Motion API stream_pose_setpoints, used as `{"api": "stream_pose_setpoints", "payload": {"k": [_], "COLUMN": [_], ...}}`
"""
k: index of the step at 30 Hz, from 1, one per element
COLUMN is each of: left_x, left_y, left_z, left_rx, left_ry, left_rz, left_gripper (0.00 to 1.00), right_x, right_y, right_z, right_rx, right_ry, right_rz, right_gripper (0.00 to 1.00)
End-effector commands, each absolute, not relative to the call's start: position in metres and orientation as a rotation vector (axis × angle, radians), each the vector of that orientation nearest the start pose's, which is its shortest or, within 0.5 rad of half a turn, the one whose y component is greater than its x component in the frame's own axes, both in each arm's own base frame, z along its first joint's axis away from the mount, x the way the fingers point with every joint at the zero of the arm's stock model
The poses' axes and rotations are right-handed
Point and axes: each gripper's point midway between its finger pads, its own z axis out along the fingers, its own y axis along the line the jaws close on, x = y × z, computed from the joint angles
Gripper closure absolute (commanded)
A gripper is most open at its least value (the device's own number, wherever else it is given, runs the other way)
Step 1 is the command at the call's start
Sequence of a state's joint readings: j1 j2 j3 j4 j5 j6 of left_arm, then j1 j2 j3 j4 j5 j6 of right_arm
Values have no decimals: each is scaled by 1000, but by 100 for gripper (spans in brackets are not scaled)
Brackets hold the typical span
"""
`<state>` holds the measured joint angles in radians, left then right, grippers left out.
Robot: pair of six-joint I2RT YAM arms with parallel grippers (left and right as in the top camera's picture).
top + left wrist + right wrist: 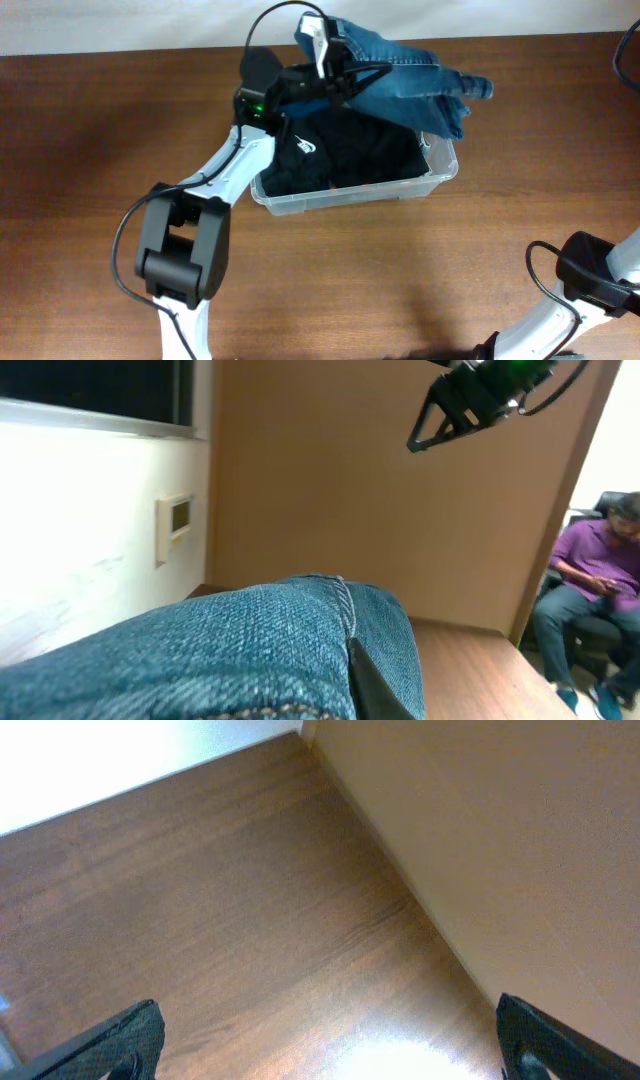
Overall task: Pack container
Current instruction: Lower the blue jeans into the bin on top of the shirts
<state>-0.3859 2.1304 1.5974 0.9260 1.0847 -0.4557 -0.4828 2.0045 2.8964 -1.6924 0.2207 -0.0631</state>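
Container: the clear plastic bin (400, 190) sits on the wooden table (90, 130) just right of the middle of the overhead view. Its long sides are slightly tilted, so the right end points toward 2 o'clock.
Contents: a black garment (360, 150) fills the bin, with a white logo (307, 147) showing at its 9 o'clock end.
Jeans: a pair of blue jeans (410, 70) is held up over the bin's 12 to 2 o'clock edge. The denim drapes rightward, and one end hangs past the bin's far right corner. I cannot tell whether the cloth touches the rim.
Left arm: it rises from the 7 o'clock edge of the overhead view toward 12 o'clock and crosses the bin's left end. A green light (258, 100) glows on its wrist.
Left gripper: the left gripper (335, 65) is closed on the jeans at their 9 o'clock end, with the dark fingers plainly visible against the denim. In the left wrist view, denim fills the lower frame.
Right arm: it is parked at the 4 o'clock corner of the overhead view, well apart from the bin.
Right gripper: the right gripper (325, 1030) is spread wide and holds nothing. Its dark fingers (120, 1040) sit in the two lower corners of the right wrist view, above bare tabletop.
Background: the left wrist view shows a seated person in a purple shirt (590, 575) at 3 o'clock and a wall plate (175, 525) at 9 o'clock.
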Motion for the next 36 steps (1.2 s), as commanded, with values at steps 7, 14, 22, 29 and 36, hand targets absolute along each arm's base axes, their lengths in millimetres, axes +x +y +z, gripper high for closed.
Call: {"api": "stream_pose_setpoints", "payload": {"k": [7, 14, 22, 29, 36], "left_x": [428, 440, 452, 447, 455], "left_y": [-350, -334, -325, -325, -314], "left_z": [356, 337, 308, 298, 282], "left_rx": [1147, 1130, 1069, 1067, 987], "left_ry": [1056, 1185, 1383, 1449, 1580], "left_rz": [-1318, -1371, -1448, -1511, -1557], "left_gripper": [100, 100, 96, 92, 92], "right_x": [341, 341, 341, 341, 341], "right_y": [-223, -223, -223, -223, -223], "right_z": [406, 406, 406, 406, 406], "right_rx": [615, 615, 615, 615, 615], "right_ry": [2339, 2339, 2338, 2338, 2338], "right_rz": [-528, -528, -528, -528, -528], "right_gripper": [2, 2, 2, 2, 2]}}
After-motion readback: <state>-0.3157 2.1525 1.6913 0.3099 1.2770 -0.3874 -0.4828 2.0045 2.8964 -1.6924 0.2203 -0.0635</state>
